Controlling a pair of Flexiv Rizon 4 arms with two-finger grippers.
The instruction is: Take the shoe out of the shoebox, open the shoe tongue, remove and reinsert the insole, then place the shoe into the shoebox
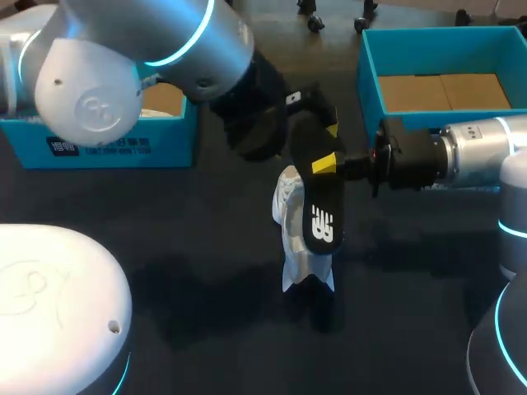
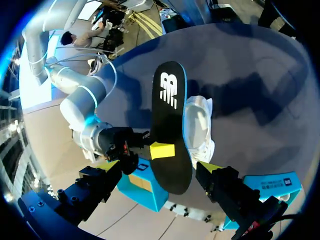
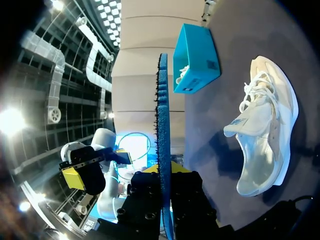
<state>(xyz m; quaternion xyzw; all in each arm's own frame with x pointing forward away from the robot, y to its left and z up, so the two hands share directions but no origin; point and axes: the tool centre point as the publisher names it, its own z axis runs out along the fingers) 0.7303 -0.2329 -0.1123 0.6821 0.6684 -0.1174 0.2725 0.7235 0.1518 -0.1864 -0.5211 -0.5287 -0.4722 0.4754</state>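
While the right tool [image 1: 324, 164] has its yellow tips pinched on both faces of the black insole [image 1: 323, 216], holding it up in the air just over the white shoe [image 3: 265, 125], the shoe itself is standing on its sole on the dark table [image 1: 165, 247], outside the blue shoebox [image 1: 368, 78] over by the right arm. Left tool [image 2: 162, 174] is spread wide around the insole's end away from the logo, and tbh neither finger looks like it's touching.
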